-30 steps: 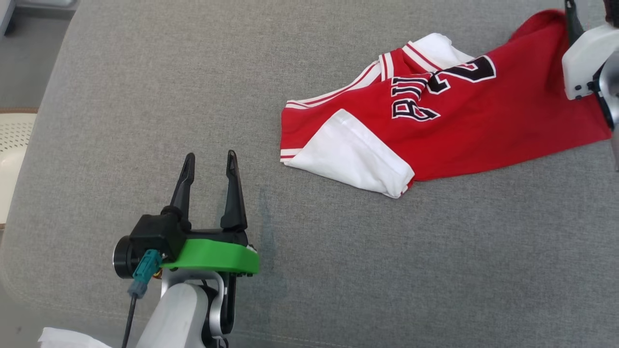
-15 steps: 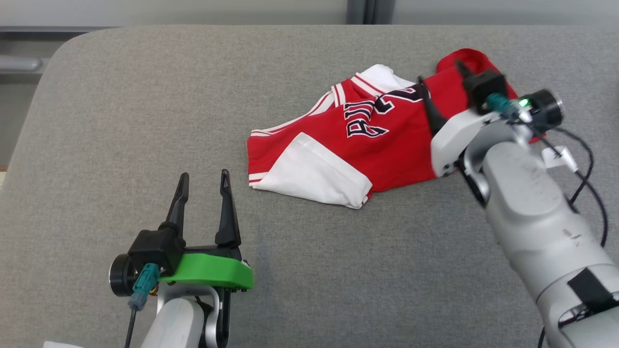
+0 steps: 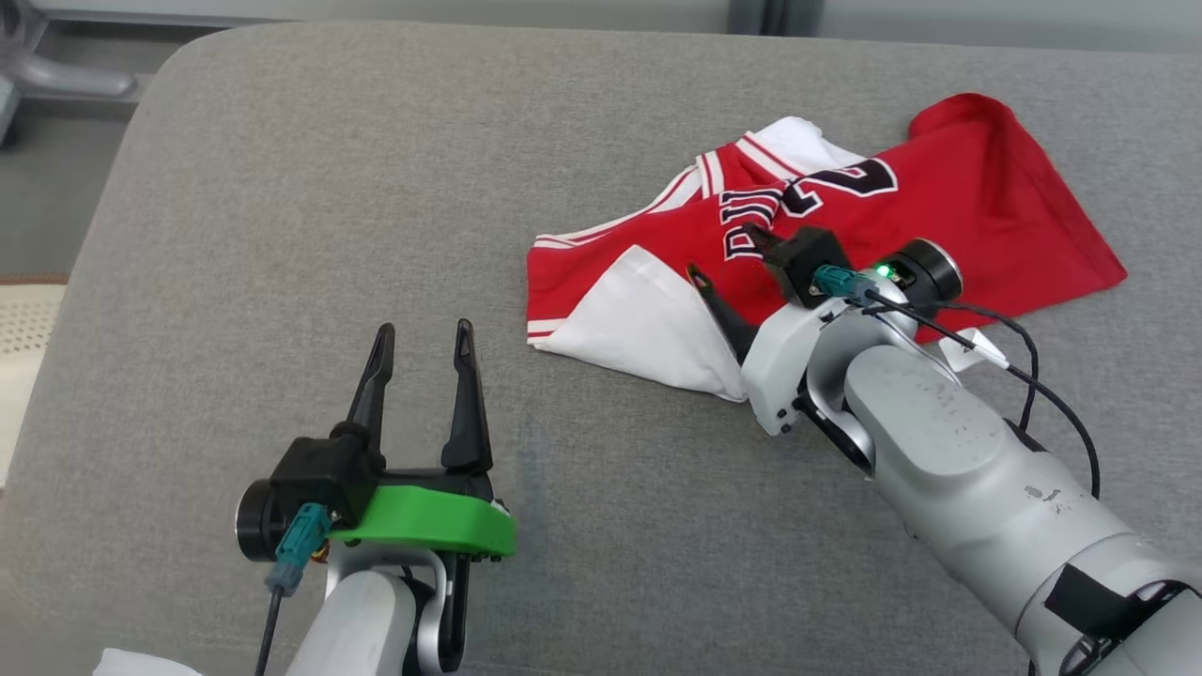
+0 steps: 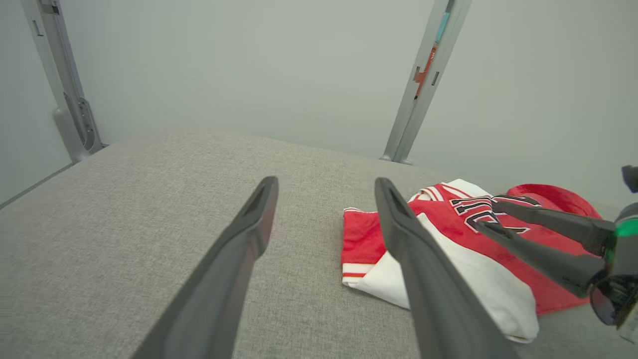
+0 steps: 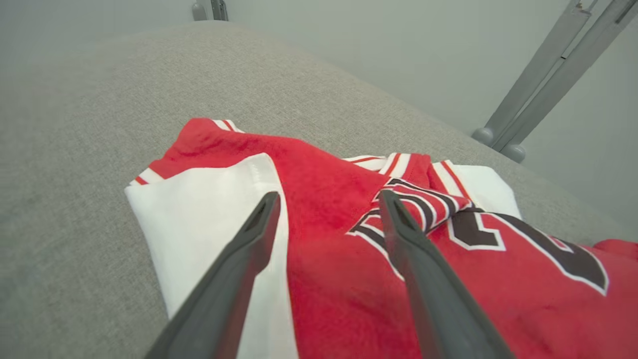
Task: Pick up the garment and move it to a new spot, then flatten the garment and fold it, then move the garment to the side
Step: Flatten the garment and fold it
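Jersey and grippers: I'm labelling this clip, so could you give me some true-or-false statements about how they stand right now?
The red and white jersey lies rumpled on the grey cushion. True.
The right gripper is clamped on the jersey. False: its jaws stand open over the jersey, gripping nothing.
The left gripper is open over bare cushion, apart from the jersey. True.
The jersey is folded into a neat square. False: it lies bunched and creased.

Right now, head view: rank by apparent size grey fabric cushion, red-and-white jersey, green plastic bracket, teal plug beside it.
1. Grey fabric cushion
2. Red-and-white jersey
3. Green plastic bracket, nearer camera, so flattered
4. Teal plug beside it
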Motion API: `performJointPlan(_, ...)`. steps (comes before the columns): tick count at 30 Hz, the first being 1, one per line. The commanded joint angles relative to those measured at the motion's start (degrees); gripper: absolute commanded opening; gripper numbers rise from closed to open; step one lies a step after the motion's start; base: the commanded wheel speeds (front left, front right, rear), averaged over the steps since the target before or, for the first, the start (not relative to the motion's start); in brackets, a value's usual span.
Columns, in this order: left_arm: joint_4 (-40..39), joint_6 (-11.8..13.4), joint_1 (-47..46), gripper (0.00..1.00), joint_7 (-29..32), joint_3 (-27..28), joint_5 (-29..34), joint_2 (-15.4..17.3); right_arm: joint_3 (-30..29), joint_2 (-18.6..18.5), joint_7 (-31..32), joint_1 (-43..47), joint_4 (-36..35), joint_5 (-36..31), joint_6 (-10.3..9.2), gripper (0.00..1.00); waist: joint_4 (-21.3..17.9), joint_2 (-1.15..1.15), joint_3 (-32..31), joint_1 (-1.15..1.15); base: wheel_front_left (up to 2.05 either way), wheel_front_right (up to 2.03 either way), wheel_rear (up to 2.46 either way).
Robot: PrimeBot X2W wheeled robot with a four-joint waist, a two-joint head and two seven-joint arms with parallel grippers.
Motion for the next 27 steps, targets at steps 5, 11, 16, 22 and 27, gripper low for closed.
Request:
performJointPlan(5, -0.46, 0.77, -1.00, 1.00, -0.02, -0.40, -1.42, 0.17, 6.15, -1.36, 2.34, -0.37, 1.30, 5.99, -0.11, 1.00, 5.46, 0.00, 3.43, 0.00, 0.00, 0.00, 0.00)
performJointPlan(11, -0.89, 1.35, -1.05, 1.00, -0.02, -0.35, -1.56, 0.16, 11.41, -2.35, 2.77, -1.37, 2.08, 10.90, -0.11, 1.00, 5.73, 0.00, 3.79, 0.00, 0.00, 0.00, 0.00)
performJointPlan(16, -0.88, 1.25, -1.25, 1.00, -0.02, -0.05, -1.22, 0.17, 14.89, -2.27, 1.46, -2.28, 1.38, 13.66, -0.11, 0.00, 4.57, 0.00, 3.68, 0.00, 0.00, 0.00, 0.00)
performJointPlan(22, -0.61, 1.04, -1.06, 1.00, -0.02, 0.21, -0.63, 0.17, 19.42, -1.60, -0.83, -2.40, -1.22, 15.01, -0.11, 0.00, 3.03, 0.00, 3.14, 0.00, 0.00, 0.00, 0.00)
performJointPlan(27, -0.34, 0.79, -0.60, 1.00, -0.02, 0.52, -0.35, 0.17, 23.73, -0.95, -2.28, -0.43, -5.72, 15.06, -0.11, 0.00, 1.73, 0.00, 2.33, 0.00, 0.00, 0.00, 0.00)
